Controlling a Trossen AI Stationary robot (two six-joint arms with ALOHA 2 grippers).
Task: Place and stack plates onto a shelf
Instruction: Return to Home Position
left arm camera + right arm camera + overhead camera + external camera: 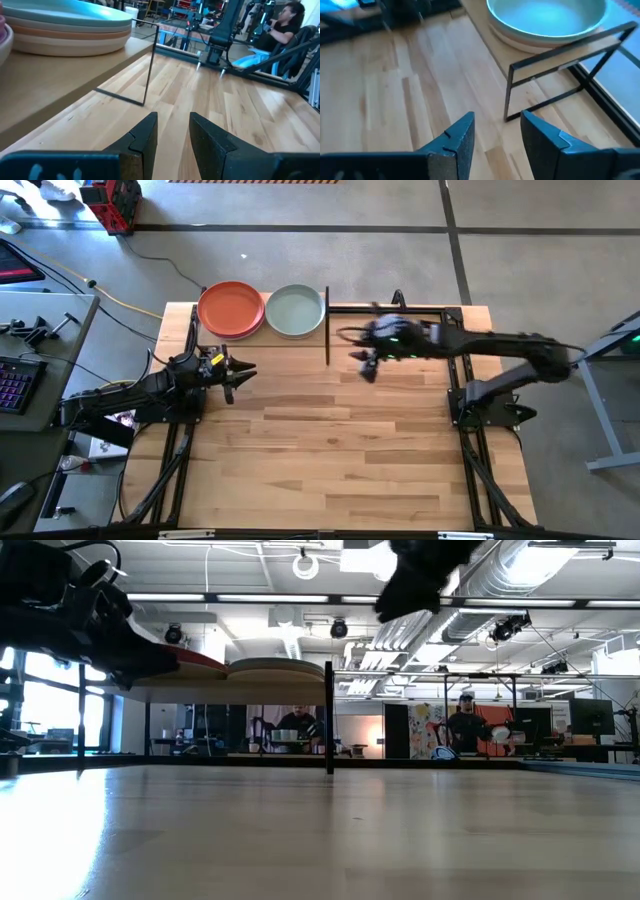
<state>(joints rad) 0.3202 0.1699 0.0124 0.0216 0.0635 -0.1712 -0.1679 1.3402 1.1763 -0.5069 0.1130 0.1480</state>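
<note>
The shelf [263, 338] stands at the table's far edge, left of centre, a light-wood board on thin black legs [329, 720]. Two plate stacks rest on it side by side: one topped by an orange plate [232, 308], one by a pale green plate [296, 310] [547, 17]. Peach and cream rims show below the pale green plate [65, 30]. My left gripper [238, 374] [173, 132] hovers open and empty just near of the shelf. My right gripper [368, 365] [497, 135] hangs open and empty to the right of the shelf's right leg.
A thin black frame [400, 307] runs along the far edge to the right of the shelf. The slatted wooden tabletop [340, 450] stretches toward the near edge. People [465, 725] stand in the room beyond the table.
</note>
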